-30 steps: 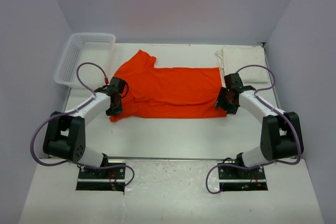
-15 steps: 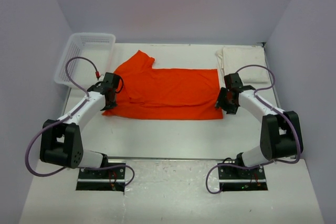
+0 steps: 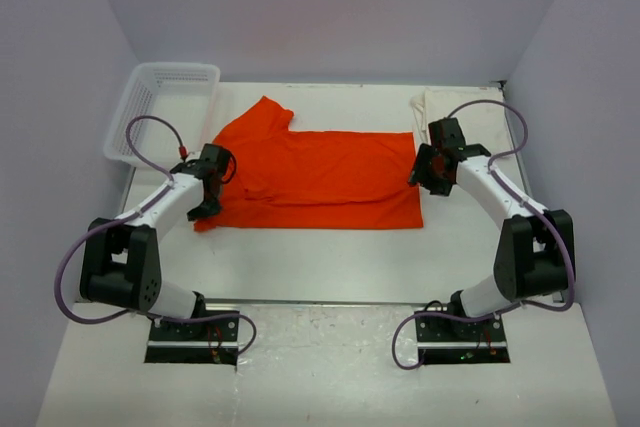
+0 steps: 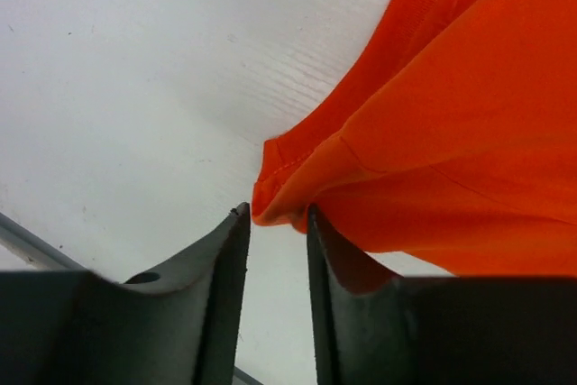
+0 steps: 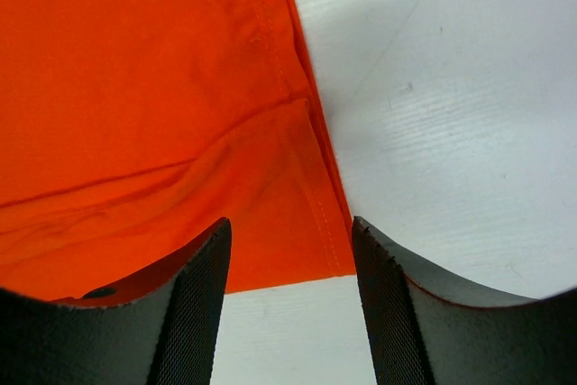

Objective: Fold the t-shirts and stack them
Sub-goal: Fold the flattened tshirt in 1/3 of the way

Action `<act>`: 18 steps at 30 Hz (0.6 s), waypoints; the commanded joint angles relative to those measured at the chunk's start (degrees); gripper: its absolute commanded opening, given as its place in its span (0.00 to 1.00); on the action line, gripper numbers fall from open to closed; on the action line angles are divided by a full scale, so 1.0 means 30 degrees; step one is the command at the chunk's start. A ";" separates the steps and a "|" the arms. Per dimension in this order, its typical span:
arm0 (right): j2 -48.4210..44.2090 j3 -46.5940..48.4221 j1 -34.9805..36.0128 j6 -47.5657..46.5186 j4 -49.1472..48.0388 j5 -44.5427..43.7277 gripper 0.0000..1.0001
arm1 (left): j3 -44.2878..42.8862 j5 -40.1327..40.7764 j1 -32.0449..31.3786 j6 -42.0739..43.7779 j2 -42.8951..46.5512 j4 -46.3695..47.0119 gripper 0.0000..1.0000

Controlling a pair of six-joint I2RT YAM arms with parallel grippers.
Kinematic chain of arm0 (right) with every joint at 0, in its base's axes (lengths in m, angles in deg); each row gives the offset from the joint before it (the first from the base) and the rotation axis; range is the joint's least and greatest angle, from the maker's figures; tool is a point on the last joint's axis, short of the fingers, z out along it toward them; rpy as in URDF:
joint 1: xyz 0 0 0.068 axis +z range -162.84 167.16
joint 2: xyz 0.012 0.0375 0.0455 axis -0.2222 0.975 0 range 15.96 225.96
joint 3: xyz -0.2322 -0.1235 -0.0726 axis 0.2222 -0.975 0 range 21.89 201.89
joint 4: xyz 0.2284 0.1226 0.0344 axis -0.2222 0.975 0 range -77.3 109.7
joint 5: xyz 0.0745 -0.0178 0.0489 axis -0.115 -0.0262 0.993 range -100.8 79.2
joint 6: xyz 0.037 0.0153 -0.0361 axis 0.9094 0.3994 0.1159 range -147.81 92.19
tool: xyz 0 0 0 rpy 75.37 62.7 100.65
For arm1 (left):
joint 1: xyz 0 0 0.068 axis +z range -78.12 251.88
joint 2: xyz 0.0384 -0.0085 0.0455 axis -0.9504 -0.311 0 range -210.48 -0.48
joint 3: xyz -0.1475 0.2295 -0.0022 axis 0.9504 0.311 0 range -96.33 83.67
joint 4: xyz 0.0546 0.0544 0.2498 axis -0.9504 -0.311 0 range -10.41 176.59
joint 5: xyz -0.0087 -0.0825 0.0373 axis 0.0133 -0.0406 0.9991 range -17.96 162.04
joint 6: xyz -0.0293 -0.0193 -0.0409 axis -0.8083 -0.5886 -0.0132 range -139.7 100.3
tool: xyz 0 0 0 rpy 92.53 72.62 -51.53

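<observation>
White counter [image 3: 320, 257], walled bay. Orange t-shirt [image 3: 320, 177] mid-counter, seemingly folded once lengthwise; further folds pending. Cream t-shirt [image 3: 485, 127] folded, far right; stacking pending. Left fingers [image 4: 225, 259] narrowly parted, right fingers [image 5: 203, 286] wide: both empty at orange corners.

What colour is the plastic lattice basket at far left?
White; the lattice basket shows best in the top external view.

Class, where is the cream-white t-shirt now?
In the top view, the cream-white t-shirt lies at the table's far right corner, right of the orange t-shirt and beyond the right gripper.
</observation>
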 commanded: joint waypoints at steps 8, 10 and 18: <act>0.0404 0.1692 0.0006 -0.1049 -0.0028 0.0346 0.58 | -0.1797 0.3134 0.0523 -0.3252 -0.0460 -0.2489 0.79; 0.0581 0.1692 -0.0023 -0.1167 -0.0145 0.0375 0.58 | -0.2588 0.4427 -0.0762 -0.2641 -0.0050 -0.2113 0.75; 0.1082 0.1898 0.0270 -0.1284 -0.0058 0.0612 0.58 | -0.5668 0.2448 -0.5661 -0.1414 -0.1394 -0.1704 0.49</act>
